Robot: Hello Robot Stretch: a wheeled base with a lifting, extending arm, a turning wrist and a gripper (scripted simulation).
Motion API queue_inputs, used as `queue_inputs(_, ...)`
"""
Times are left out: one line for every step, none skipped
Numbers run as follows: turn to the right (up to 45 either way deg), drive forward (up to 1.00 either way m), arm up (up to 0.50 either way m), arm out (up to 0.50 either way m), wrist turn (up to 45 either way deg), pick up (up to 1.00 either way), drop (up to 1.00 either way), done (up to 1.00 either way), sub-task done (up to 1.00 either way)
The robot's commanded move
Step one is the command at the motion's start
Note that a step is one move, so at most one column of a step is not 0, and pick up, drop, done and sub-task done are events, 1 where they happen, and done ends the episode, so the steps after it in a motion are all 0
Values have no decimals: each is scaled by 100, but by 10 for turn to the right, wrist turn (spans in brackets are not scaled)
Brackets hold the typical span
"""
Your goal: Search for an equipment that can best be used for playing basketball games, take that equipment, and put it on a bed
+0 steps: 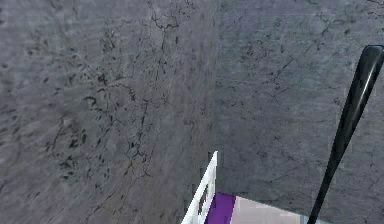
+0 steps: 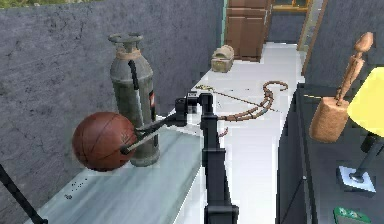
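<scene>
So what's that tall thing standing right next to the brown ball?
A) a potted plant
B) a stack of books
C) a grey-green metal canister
C: a grey-green canister with a valve on top stands just right of the brown ball in the arm side view.

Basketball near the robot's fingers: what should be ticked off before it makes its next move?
1. Ball found: ok. A brown-red basketball is at the gripper's far end.
2. Ball lifted clear of the pale shelf: cannot tell.
3. Ball free of the grey canister behind it: cannot tell.
4. Way ahead free: not ok, probably; a grey wall stands close in the forward view.
5. Bed located: cannot tell; a long white surface lies beside the arm.
</scene>
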Motion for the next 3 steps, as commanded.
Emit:
queue_inputs(0,0,-22,0,0,0,0,0,0)
queue_inputs(0,0,-32,0,0,0,0,0,0)
queue_inputs(0,0,0,0,0,0,100,0,0)
